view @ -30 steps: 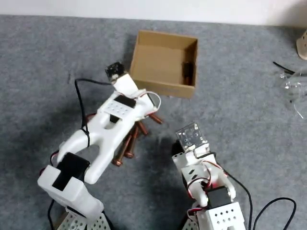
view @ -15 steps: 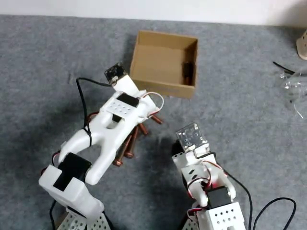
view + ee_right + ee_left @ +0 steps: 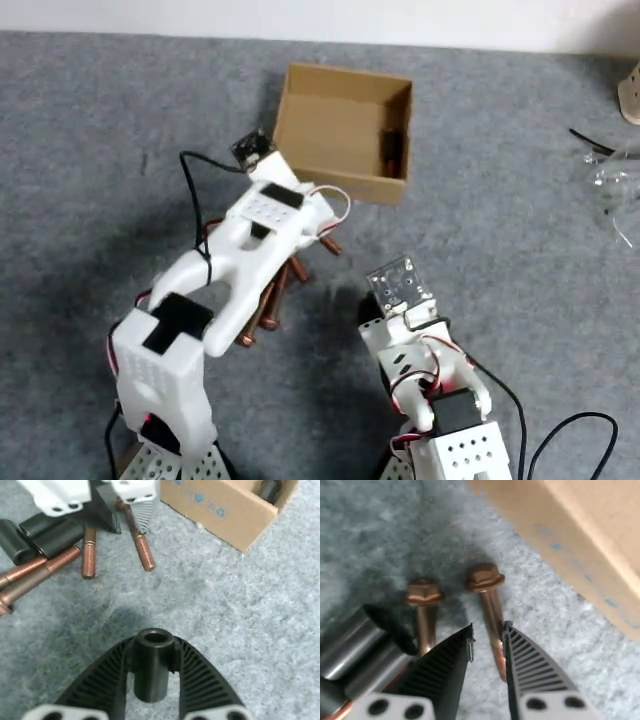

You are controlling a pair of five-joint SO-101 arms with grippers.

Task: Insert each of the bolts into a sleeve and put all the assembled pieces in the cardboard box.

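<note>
My left gripper stands narrowly open over a copper bolt lying on the grey carpet; one finger touches its shaft, the other is slightly apart. A second bolt and dark sleeves lie beside it. From the high view this gripper is just in front of the cardboard box, with more bolts under the arm. My right gripper is shut on a black sleeve, held upright above the carpet, nearer the arm bases. A dark piece lies inside the box.
Clear plastic and thin wires lie at the right edge of the carpet. A beige object sits at the far right. Open carpet stretches between the right gripper and the box wall.
The left arm has lowered its gripper slightly and turned it a little over the bolt. The right arm has not moved.
</note>
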